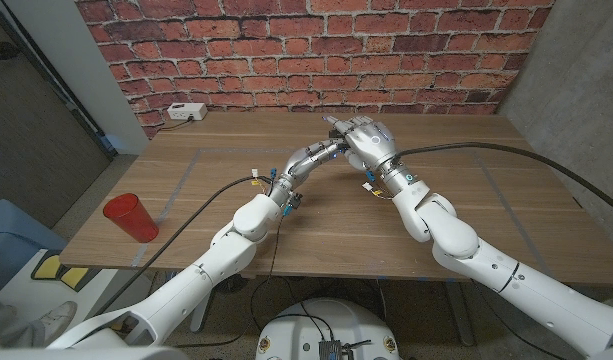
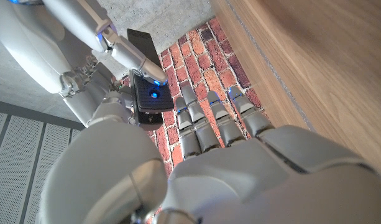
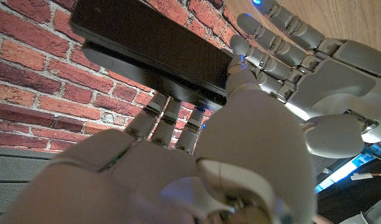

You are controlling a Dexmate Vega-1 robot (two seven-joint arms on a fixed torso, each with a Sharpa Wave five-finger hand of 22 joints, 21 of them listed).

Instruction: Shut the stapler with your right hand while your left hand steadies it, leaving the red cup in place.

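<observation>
The black stapler is held up above the table at the back middle, its dark top seen from the right wrist. My right hand is over it, fingers and thumb wrapped around its body and pressing on it. My left hand meets it from the left with straight, spread fingers, whose tips touch the stapler's end. In the head view both hands hide most of the stapler. The red cup stands upright near the table's front left edge, well away from both hands.
A white power strip lies at the table's back left corner against the brick wall. Black cables trail over the table from both wrists. A yellow and grey object lies on the floor at the left.
</observation>
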